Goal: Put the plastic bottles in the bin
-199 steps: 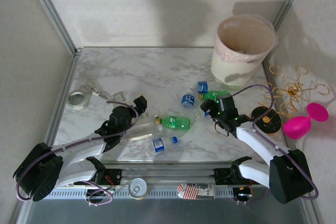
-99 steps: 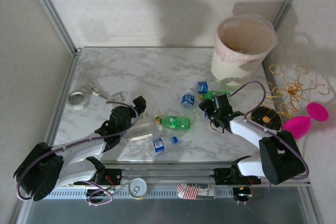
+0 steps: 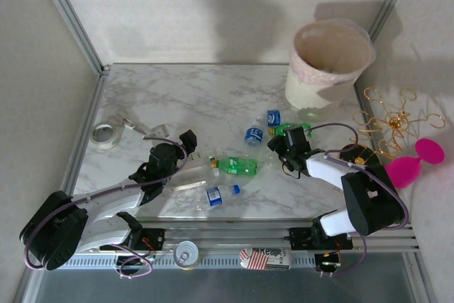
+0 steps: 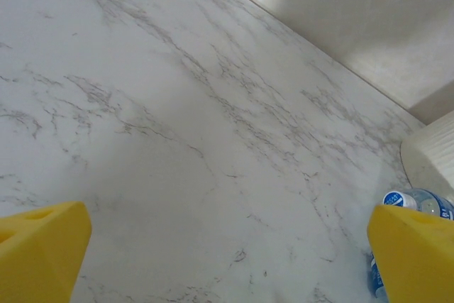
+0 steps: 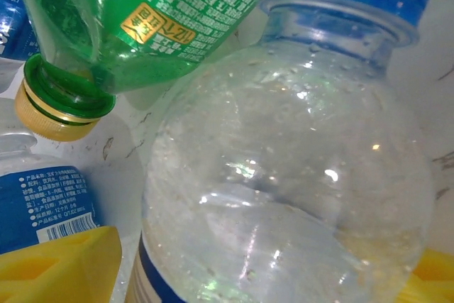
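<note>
Plastic bottles point(image 3: 237, 166), blue-labelled clear and yellow-capped green, litter the tabletop point(image 3: 184, 97) middle; right gripper point(image 3: 282, 150) straddles a clear bottle point(image 5: 284, 175), grip unclear; left gripper point(image 4: 227, 253) gapes

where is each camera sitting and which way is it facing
Top external: above and behind the arms, looking down on the marble table and bin; both arms, left gripper and right gripper show.
Left wrist: on the left arm, facing across bare marble to the far wall; its yellow fingertips wide apart at the bottom corners.
Right wrist: on the right arm, close on a clear bottle and green bottle; yellow fingertips flank the clear one.
Shared: top and right wrist both show that green bottle.
</note>
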You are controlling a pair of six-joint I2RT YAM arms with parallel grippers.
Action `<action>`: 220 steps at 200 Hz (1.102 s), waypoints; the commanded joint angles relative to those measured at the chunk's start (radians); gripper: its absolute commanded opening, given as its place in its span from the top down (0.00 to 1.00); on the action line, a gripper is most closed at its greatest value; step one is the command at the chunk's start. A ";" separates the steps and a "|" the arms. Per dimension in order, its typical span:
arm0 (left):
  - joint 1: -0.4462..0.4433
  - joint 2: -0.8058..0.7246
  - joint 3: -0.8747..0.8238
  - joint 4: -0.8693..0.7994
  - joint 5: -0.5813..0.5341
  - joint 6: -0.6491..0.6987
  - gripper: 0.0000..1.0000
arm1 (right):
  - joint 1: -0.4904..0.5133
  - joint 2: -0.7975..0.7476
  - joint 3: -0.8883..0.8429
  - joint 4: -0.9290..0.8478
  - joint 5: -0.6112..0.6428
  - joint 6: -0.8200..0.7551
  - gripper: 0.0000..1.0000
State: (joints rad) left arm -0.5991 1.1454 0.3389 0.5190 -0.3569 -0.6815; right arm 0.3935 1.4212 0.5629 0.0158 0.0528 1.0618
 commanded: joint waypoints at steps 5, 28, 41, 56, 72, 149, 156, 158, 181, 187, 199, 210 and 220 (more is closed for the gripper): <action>0.010 0.002 0.018 -0.008 -0.013 0.014 0.00 | 0.005 0.070 -0.022 0.004 -0.008 -0.003 0.22; 0.012 0.002 0.025 -0.013 -0.013 0.018 0.00 | 0.004 0.069 -0.027 0.012 0.000 -0.003 0.27; 0.012 0.002 0.028 -0.014 -0.013 0.020 0.00 | 0.004 0.063 -0.026 0.008 0.010 -0.005 0.31; 0.012 0.002 0.029 -0.014 -0.013 0.022 0.00 | 0.005 0.049 -0.028 0.000 0.020 -0.008 0.37; 0.013 0.006 0.033 -0.012 -0.013 0.023 0.00 | 0.004 0.031 -0.028 -0.009 0.028 -0.013 0.40; 0.015 0.006 0.047 -0.005 0.013 0.015 0.01 | 0.007 -0.162 -0.030 -0.082 0.034 -0.115 0.54; 0.015 0.005 0.049 -0.004 0.017 0.013 0.00 | 0.011 -0.186 -0.028 -0.092 0.028 -0.129 0.54; 0.015 0.005 0.049 -0.002 0.019 0.012 0.00 | 0.012 -0.193 -0.026 -0.093 0.024 -0.133 0.55; 0.015 0.009 0.055 0.007 0.036 0.005 0.01 | 0.040 -0.281 -0.023 -0.099 0.005 -0.173 0.55; 0.016 0.010 0.058 0.009 0.041 0.002 0.00 | 0.054 -0.305 -0.019 -0.095 -0.002 -0.188 0.55; 0.015 0.012 0.060 0.015 0.056 -0.003 0.00 | 0.076 -0.344 0.002 -0.089 -0.016 -0.220 0.56; 0.015 0.012 0.062 0.018 0.070 -0.008 0.00 | 0.088 -0.371 0.032 -0.088 -0.039 -0.259 0.56; 0.015 0.010 0.063 0.018 0.083 -0.013 0.00 | 0.091 -0.383 0.068 -0.091 -0.067 -0.297 0.56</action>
State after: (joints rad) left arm -0.5938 1.1503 0.3725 0.5198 -0.3172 -0.6800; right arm 0.4652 1.0809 0.5476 -0.0731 0.0425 0.8753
